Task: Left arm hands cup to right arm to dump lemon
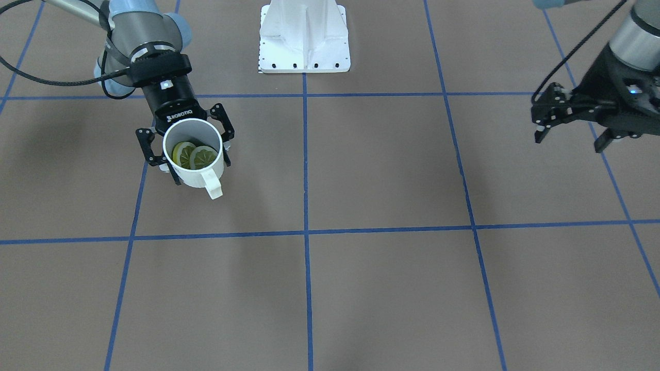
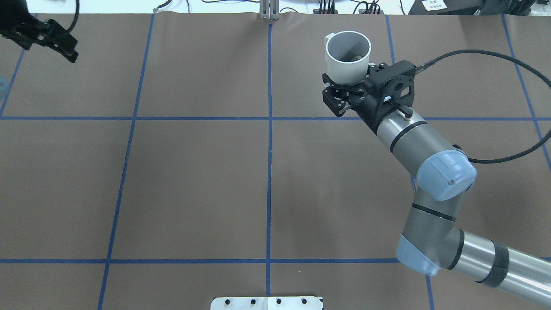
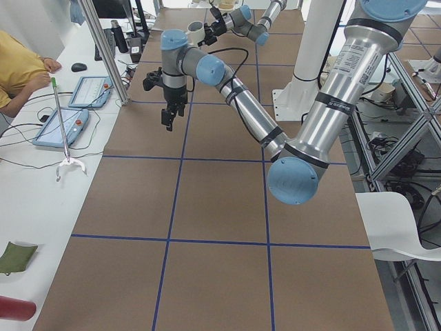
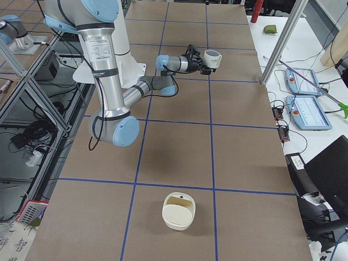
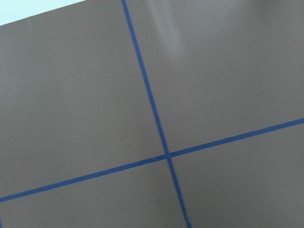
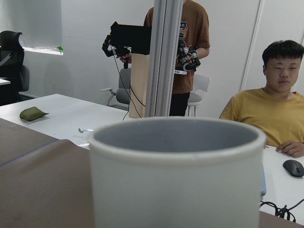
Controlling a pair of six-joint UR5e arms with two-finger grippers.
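Note:
The cream-white cup (image 1: pixel 198 172) is held upright above the table in my right gripper (image 1: pixel 192 161), which is shut on its sides; its handle points away from the robot. Two yellow-green lemon slices (image 1: pixel 195 155) lie inside. In the overhead view the cup (image 2: pixel 347 60) sits a little right of centre with the right gripper (image 2: pixel 351 82) around its base, and a bit of lemon (image 2: pixel 355 57) shows. The cup (image 6: pixel 176 175) fills the right wrist view. My left gripper (image 1: pixel 570 139) is open and empty, far off at the table's other end (image 2: pixel 47 41). The left wrist view shows only bare table.
The white robot base plate (image 1: pixel 304 38) stands at the robot's edge of the table. A cream open container (image 4: pixel 178 211) lies on the table near its right end. Brown table with blue tape grid (image 5: pixel 166 154). Two operators (image 6: pixel 280 109) are beyond the far edge.

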